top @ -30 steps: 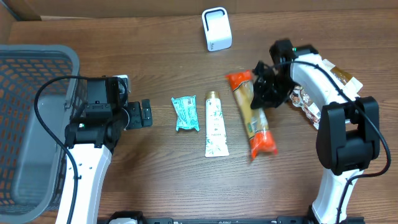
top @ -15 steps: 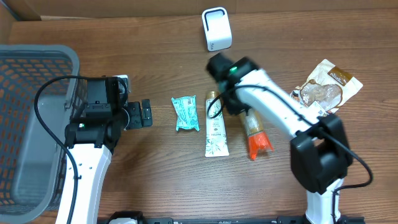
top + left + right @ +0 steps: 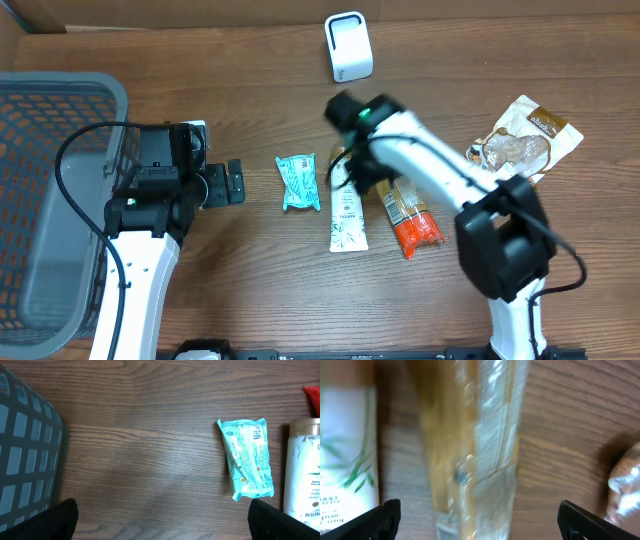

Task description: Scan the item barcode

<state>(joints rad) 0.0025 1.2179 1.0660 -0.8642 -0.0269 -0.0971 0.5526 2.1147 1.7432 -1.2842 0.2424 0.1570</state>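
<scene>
A brown wood-grain table (image 3: 250, 270) fills the scene, closed off along its far edge by cardboard, with a grey mesh basket (image 3: 60, 90) at the left side and a small white scanner (image 3: 348, 46) standing upright near the far edge. Four items lie flat in a loose row: a teal packet (image 3: 298, 182), a white tube (image 3: 346, 215) just beside it, a long clear snack packet with orange ends (image 3: 410, 215) close to the tube's other side, and a brown pouch (image 3: 522, 138) well apart at the right. The right end effector (image 3: 480, 522) hangs low over the middle of the row with its fingers spread wide. Its wrist view shows the long snack packet lying on the wood between them and the tube off to one side, and nothing is gripped. The left end effector (image 3: 232, 183) is also wide open and empty, pointing at the teal packet from beside the basket. Judging by this layout, the task is at an early stage. No item is lifted or held up to the scanner, which is well apart from all of them. One item has yet to be grasped, carried there and turned so that its barcode faces the scanner's window. Which item that will be cannot be told for certain, though the long snack packet looks the likeliest.
</scene>
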